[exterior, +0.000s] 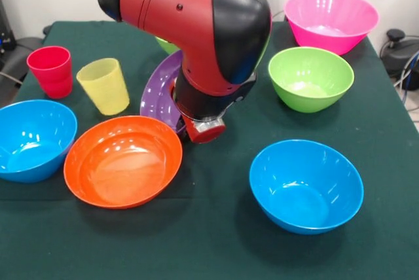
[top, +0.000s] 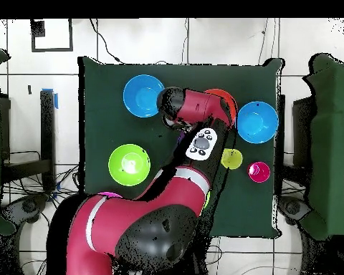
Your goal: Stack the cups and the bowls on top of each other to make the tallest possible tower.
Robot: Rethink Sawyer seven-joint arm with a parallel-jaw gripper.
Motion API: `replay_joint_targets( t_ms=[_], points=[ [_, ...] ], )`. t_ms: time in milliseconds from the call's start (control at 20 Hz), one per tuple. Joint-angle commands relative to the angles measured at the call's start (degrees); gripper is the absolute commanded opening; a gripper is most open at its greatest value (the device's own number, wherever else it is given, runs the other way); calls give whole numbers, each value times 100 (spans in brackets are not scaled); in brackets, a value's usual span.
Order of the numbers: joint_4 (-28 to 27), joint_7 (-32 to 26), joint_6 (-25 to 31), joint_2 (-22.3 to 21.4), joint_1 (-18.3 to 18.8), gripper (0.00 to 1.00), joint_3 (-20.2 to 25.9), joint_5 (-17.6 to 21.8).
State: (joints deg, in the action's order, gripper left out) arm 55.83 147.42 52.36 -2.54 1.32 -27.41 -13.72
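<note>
On the table [exterior: 216, 241]: we see bowls spread apart, none visibly stacked.
Arm [exterior: 196, 25]: over the purple bowl [exterior: 157, 87], hiding most of it.
Gripper: mostly hidden; we cannot tell its state.
Cups: red cup [exterior: 50, 70] beside yellow cup [exterior: 105, 86].
Orange bowl [exterior: 122, 160]: beside a light blue bowl [exterior: 31, 139].

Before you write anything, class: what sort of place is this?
Probably a robotics lab, not a kitchen. A red and black robot arm reaches over a table with a green cloth laid with plastic bowls, such as the orange bowl, and cables trail over the tiled floor.
</note>
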Motion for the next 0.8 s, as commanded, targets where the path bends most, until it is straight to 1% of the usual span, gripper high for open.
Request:
replay_joint_targets(
  t_ms=[50,200,350,800],
  points=[
    [-289,-557,-406,139,92,0,658,443],
    [-194,-676,-403,84,137,0,832,405],
    [-180,-545,-376,87,66,0,825,363],
    [-244,-659,-247,11,39,0,782,418]
  ],
)
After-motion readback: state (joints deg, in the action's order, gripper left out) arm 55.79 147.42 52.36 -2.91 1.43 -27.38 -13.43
